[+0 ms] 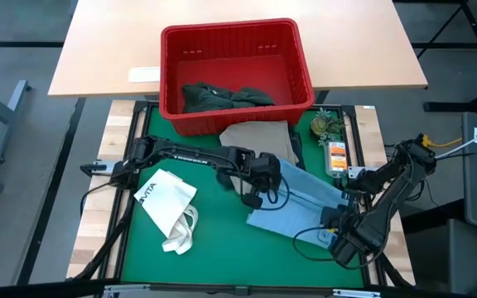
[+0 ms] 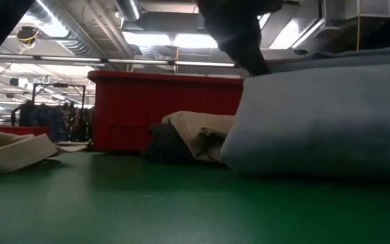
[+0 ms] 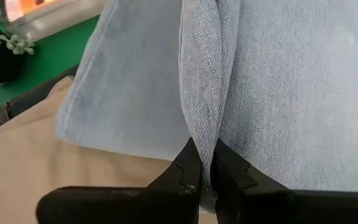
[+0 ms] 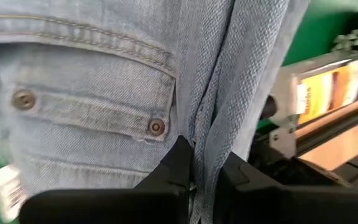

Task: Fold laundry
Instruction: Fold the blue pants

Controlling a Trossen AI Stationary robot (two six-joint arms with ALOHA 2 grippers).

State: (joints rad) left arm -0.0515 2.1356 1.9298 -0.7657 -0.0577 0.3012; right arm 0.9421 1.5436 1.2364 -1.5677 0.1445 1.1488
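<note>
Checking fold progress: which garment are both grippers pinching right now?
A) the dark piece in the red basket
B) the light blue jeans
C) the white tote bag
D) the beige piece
B: each wrist view shows the left gripper and right gripper shut on a fold of the light blue jeans.

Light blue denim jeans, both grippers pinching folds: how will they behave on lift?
The light blue denim jeans are likely floppy: fabric bunches at the left gripper. Probably heavyish, thick weave with rivets near the right gripper. Unpinched parts may sag.

Light blue jeans [image 4: 104,93] are twill-woven denim cloth; basket [image 1: 237,50] ribbed red plastic.
</note>
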